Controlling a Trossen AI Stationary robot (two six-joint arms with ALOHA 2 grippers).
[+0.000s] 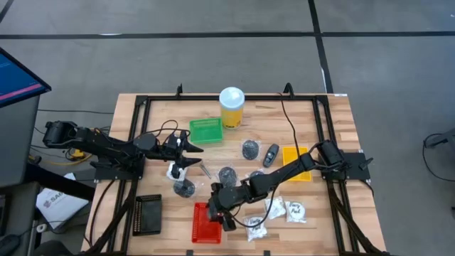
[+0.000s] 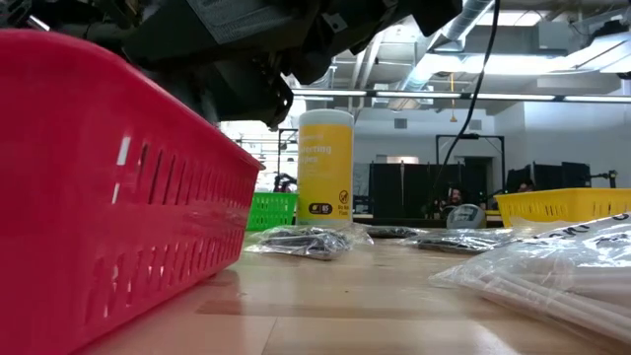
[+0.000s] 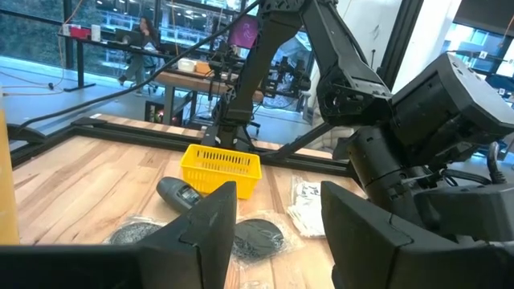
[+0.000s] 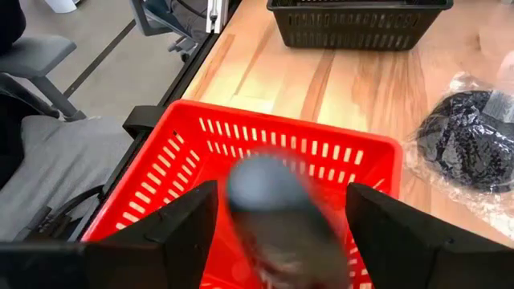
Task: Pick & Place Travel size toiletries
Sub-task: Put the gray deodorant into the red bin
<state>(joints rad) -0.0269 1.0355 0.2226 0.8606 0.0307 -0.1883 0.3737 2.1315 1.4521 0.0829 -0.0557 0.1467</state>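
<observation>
On the wooden surface (image 1: 306, 128) the right claw (image 4: 277, 217) hangs released over the red tray (image 4: 241, 144) — a grey puck (image 4: 269, 205) dropping between its fingers, straight below. Left claw (image 3: 277, 225) waits parted, empty.

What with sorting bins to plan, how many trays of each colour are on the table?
Green tray: 1
Red tray: 1
Yellow tray: 1
Black tray: 1
Total: 4

Robotics lab, desks (image 3: 104, 60), exposed ceiling ducts (image 2: 463, 39)
</observation>
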